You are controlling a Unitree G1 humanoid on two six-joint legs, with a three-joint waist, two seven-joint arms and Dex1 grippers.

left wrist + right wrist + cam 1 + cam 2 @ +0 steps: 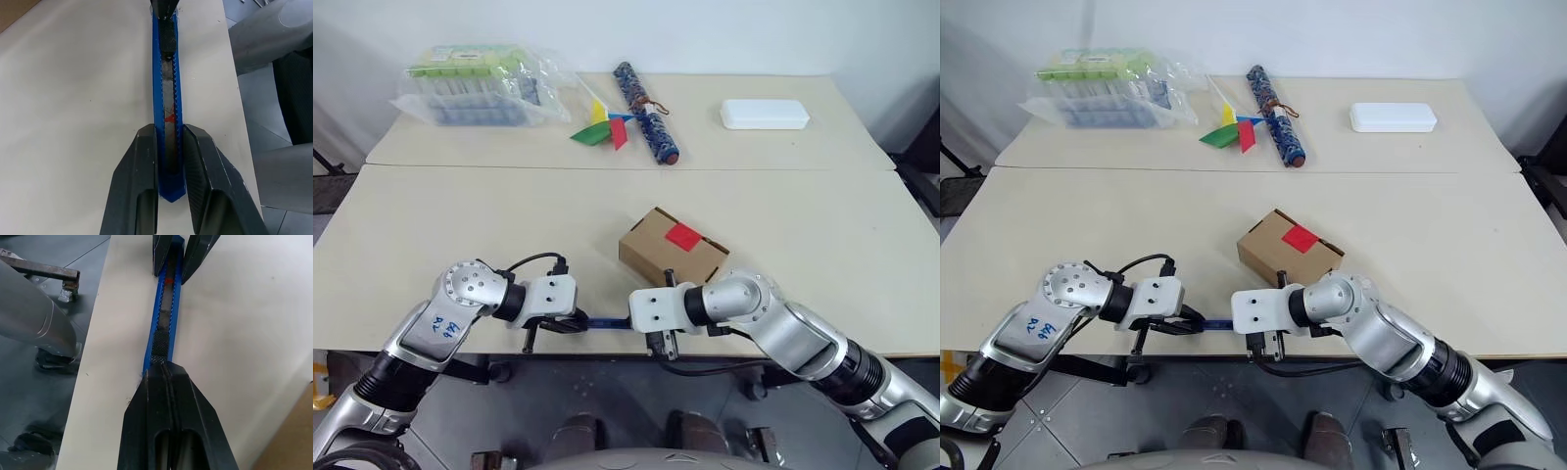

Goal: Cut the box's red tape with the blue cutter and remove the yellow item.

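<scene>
Now the left gripper (170, 161) holds one end of the slim blue plastic cutter (166, 105) between its fingers, and the right gripper (167, 374), fingers pressed together, touches its black slider near the front table edge. Behind them sits the brown cardboard box (672, 249) bearing the red tape square (683, 235).

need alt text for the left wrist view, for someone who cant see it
The left gripper clamps its two black fingers on the sides of the blue cutter, which lies lengthwise near the edge of a cream table. At the cutter's far end, the right gripper's shut fingertips sit on it.
</scene>
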